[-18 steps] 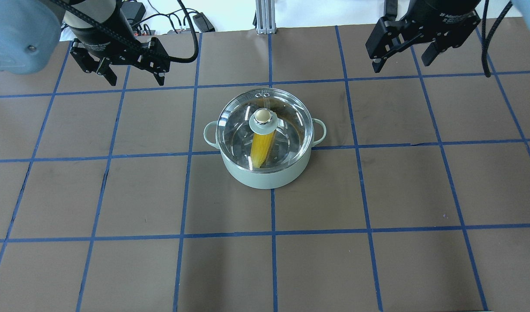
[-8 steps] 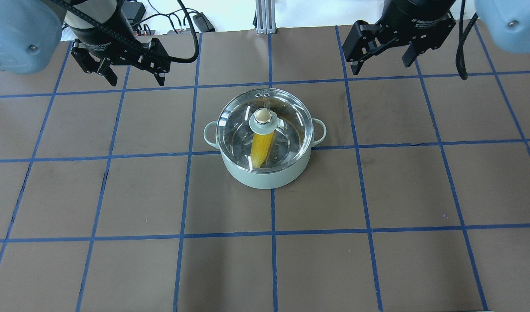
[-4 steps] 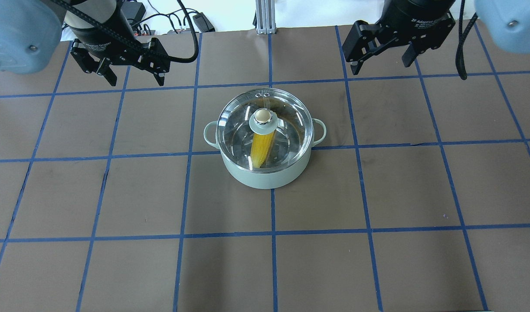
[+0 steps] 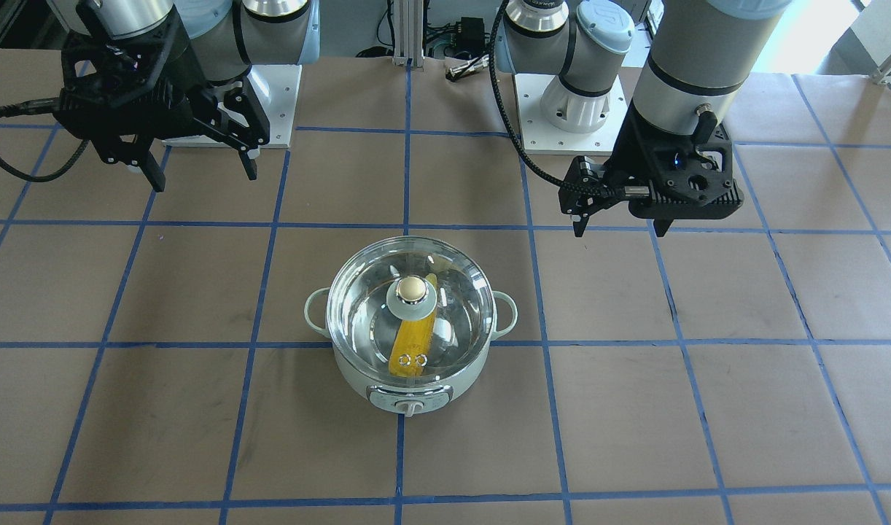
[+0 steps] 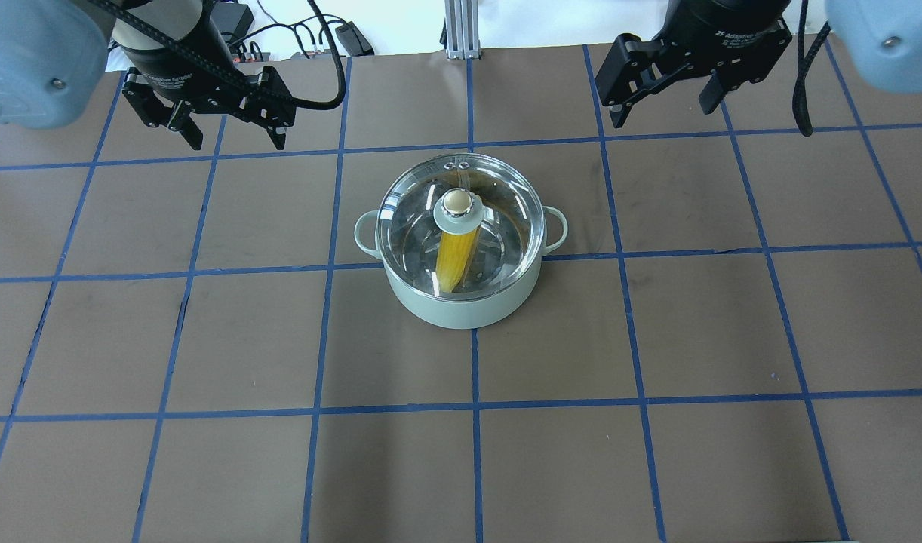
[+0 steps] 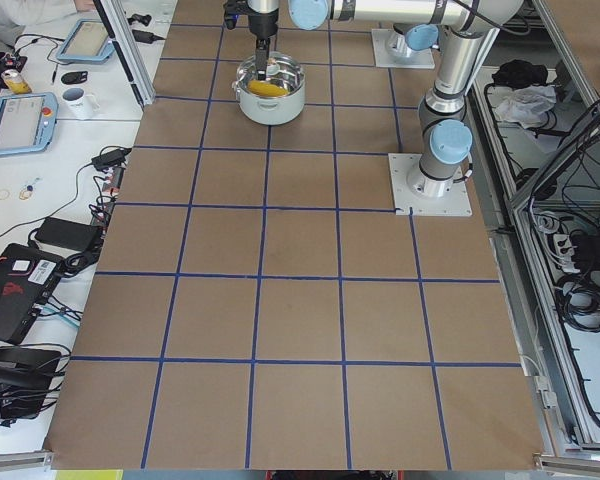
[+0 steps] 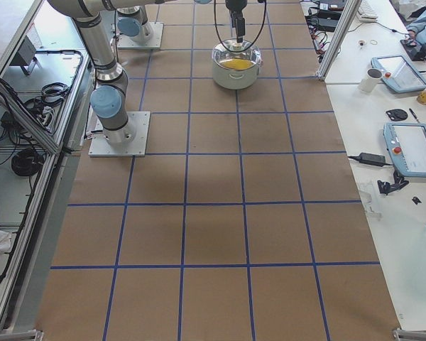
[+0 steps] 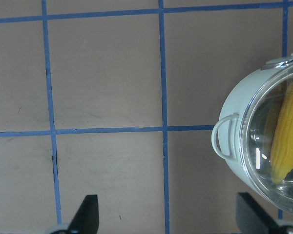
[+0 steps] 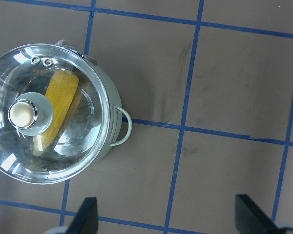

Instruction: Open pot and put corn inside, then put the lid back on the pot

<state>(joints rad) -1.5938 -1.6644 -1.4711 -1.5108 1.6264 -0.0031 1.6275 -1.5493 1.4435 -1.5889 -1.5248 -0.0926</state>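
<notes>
Leftward travel of the right end effector (image 5: 663,113) is the one change. A couple of seconds ago it hung farther right in the overhead view, and within the last second it has hardly shifted. The left end effector (image 5: 238,139) sits where it was, and the pot (image 5: 461,305), lid (image 5: 502,226) and corn (image 5: 455,260) have not stirred.

Nearest the overhead camera is the bench (image 5: 204,467), brown with a blue taped grid. Farther in, about mid-bench, the pot stands upright, pale mint green, with loop handles (image 5: 367,230) on its left and right. The lid is seated squarely on the rim, with its beige knob (image 5: 455,202) at the centre and two small vent rings (image 5: 458,163) at its far edge. Through the glass the corn shows lying inside the pot, slightly slanted. Its tapered tip points toward the near side and its thick end passes under the knob toward the far side. The control knob (image 4: 410,407) is on the pot's far wall and shows only from the front-facing camera.

Farthest in the overhead view, both end effectors hang above the bench, well apart from the pot, the left one off to its left and the right one off to its right. Each has its fingers spread wide with nothing held. Each wrist view shows dark fingertips at the bottom corners with only bench between them. The pot sits at the right edge of the left wrist view and on the left side of the right wrist view.
</notes>
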